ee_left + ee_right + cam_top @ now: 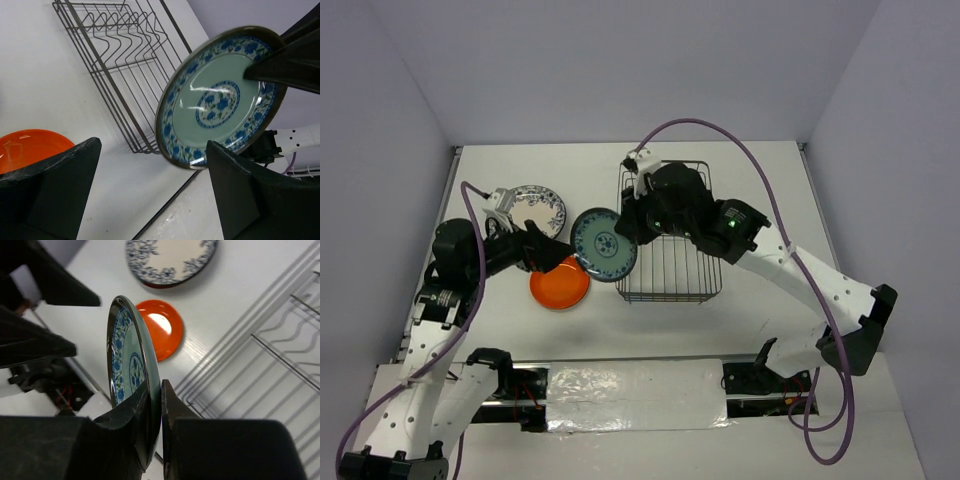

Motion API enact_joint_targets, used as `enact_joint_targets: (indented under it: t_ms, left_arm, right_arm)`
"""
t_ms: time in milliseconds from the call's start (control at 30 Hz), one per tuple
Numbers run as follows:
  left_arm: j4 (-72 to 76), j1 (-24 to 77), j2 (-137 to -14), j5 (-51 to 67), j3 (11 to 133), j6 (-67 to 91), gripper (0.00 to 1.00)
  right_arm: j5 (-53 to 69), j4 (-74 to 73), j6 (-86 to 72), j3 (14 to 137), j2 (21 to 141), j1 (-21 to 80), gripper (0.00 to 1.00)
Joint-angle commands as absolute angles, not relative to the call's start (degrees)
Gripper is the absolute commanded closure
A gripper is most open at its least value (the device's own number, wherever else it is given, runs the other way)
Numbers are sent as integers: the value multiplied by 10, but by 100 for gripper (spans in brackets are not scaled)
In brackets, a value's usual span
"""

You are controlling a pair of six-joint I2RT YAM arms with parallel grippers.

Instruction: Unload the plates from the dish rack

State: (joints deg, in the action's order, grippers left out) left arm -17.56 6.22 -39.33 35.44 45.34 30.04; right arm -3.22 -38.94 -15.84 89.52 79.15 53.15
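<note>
Firmly, the right gripper [159,390] clamps the teal plate [122,360] by its rim.

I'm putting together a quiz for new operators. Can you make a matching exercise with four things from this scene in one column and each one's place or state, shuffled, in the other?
Things
1. teal floral plate
2. orange plate
3. white plate with blue floral rim
4. dish rack

Places or states
A. flat on the table, farthest from the rack
B. wire, right of all the plates
C. held on edge in the right gripper
D. flat on the table, nearest the arm bases

Pairs: 1-C, 2-D, 3-A, 4-B
</note>
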Motion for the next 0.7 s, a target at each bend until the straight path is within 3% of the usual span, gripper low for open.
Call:
enact_joint_targets:
  t_ms: [0,67,133,233,300,367,400,433,567,667]
  left_arm:
    - [-163,64,-406,397,459,284,2]
    - [-154,64,-413,420,451,287,4]
    - [-144,64,-417,431,439,292,15]
    - [-125,64,-414,456,430,301,60]
    - [-117,64,-410,468,427,307,100]
    - [-127,64,-404,460,429,308,100]
    - [-138,64,-403,434,433,305,100]
    - [-151,64,-401,415,436,299,100]
    - [-242,64,-405,249,442,306,100]
    - [-270,63,-414,154,419,337,100]
  right_arm:
    - [92,-258,-182,868,771,532,93]
    - [133,-228,-196,860,773,532,93]
    - [162,-196,-208,848,775,531,93]
    - [171,-169,-221,831,777,532,92]
    - [158,-167,-222,823,782,531,88]
    - [134,-167,-224,806,784,531,73]
    - [118,-169,-225,799,780,532,54]
    - [93,-177,-233,790,777,530,49]
    - [-64,-217,-260,743,745,525,34]
    - [-115,-230,-273,690,709,518,33]
